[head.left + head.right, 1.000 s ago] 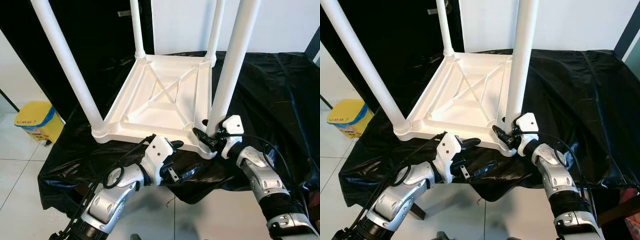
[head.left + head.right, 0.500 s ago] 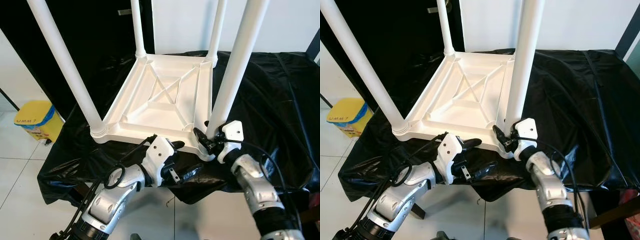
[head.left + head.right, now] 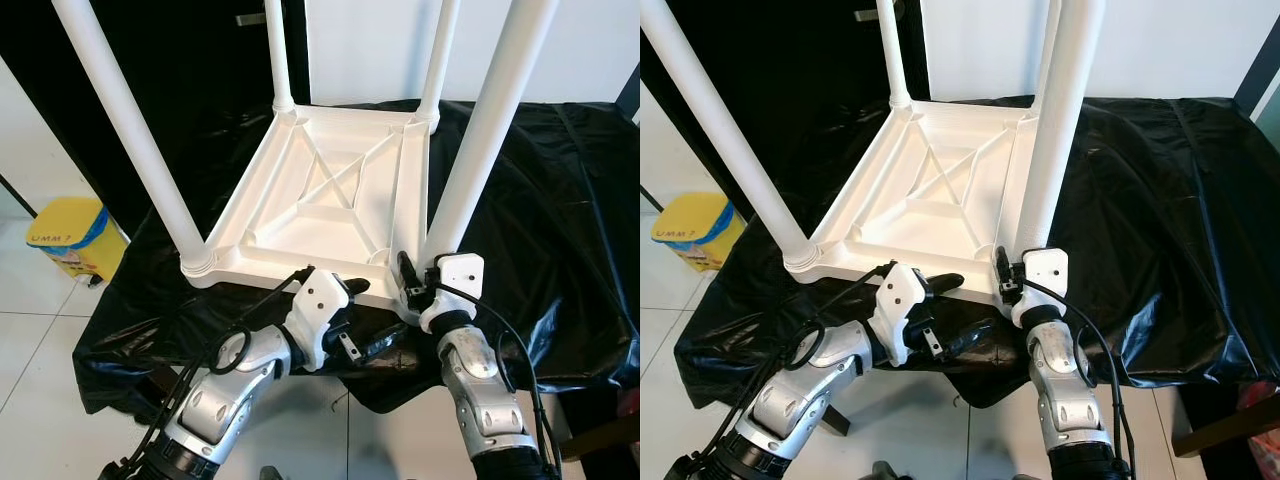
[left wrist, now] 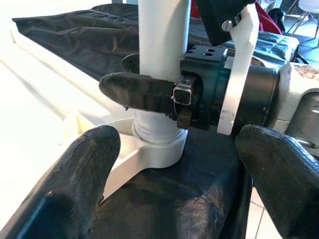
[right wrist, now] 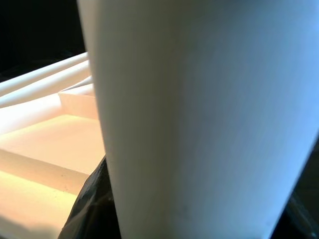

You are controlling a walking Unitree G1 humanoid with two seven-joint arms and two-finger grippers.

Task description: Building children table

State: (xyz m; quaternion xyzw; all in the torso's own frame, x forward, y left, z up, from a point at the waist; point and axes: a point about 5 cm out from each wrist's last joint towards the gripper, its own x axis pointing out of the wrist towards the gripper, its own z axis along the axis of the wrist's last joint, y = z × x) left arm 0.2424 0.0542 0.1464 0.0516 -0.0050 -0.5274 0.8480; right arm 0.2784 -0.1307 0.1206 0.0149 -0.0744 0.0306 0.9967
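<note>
The upturned children's table (image 3: 330,200) lies on the black-draped bench (image 3: 540,200), four legs up. The near right leg (image 3: 480,140) is gripped at its base by the right gripper (image 4: 149,92), whose forearm is now swung beneath it, probably from twisting it home. The left gripper (image 3: 360,320) is held open nearby, unmoved.

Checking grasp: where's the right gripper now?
Right gripper is clamped on the base of the near-right table leg, at the upturned tabletop's front right corner.

Faint, unreadable lettering on yellow bin (image 3: 68,238)
</note>
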